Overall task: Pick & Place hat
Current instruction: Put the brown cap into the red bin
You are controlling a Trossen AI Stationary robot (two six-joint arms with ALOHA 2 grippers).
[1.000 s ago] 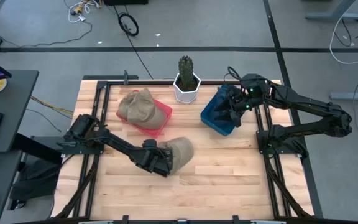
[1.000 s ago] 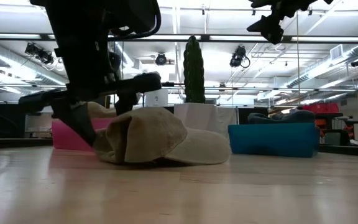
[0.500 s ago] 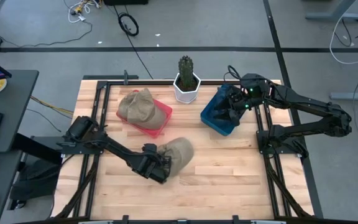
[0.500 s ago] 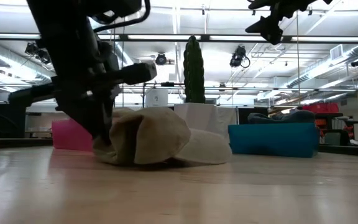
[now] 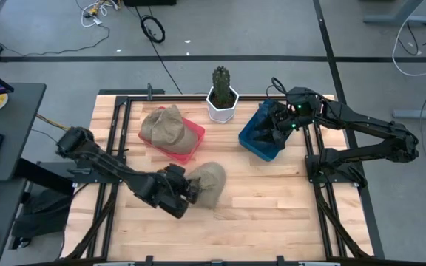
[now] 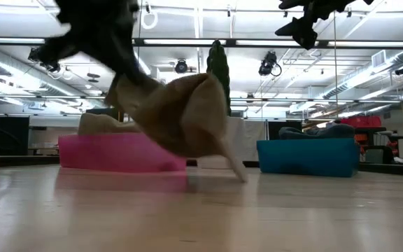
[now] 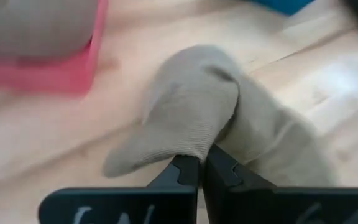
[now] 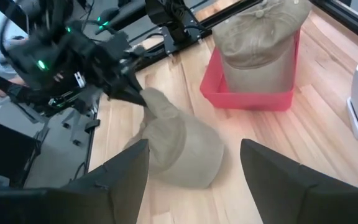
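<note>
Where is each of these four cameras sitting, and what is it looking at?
High: overhead, looking down on the table, both arms.
Low: tabletop level, tan hat lifted under the left arm.
Left wrist: left gripper pinching that hat.
Right wrist: right gripper open, facing the hat.
All four share the hat.

Bright overhead ceiling lights, soft shadows, motion blur

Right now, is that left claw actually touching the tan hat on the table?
Touching. In the left wrist view the left gripper is pinched shut on a fold of the tan hat, with fabric between its fingers.
</note>
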